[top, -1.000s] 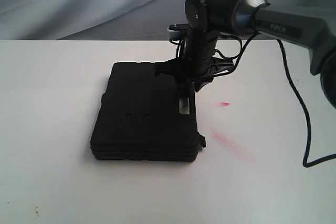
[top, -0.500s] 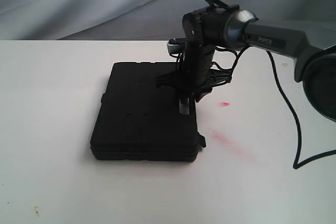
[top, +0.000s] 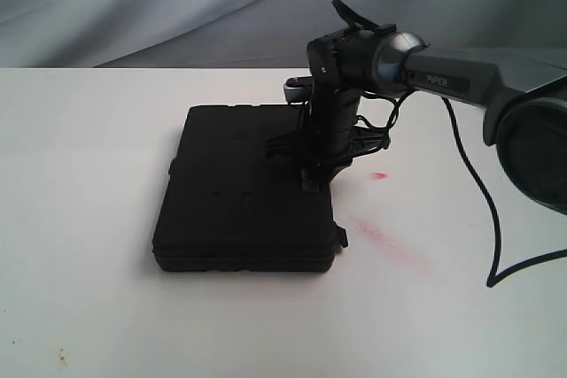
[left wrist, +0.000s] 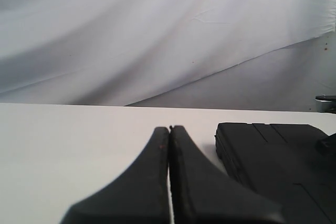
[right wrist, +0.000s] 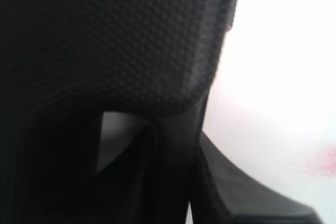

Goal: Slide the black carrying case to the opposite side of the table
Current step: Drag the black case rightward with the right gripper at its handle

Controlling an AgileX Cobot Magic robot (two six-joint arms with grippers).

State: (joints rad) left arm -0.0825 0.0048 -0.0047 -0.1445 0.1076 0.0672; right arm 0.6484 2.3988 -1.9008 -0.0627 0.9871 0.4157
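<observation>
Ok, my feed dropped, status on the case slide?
Left claw shut, apart from the black carrying case. Right claw down at its right edge, grip unconfirmed. Case flat on table, only red smears nearby.

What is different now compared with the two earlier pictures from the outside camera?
The right gripper has sunk slightly at the right edge of the black carrying case, and its jaws seem to be closing; a firm hold cannot be confirmed. The case and the red smears on the table stayed in place.
</observation>
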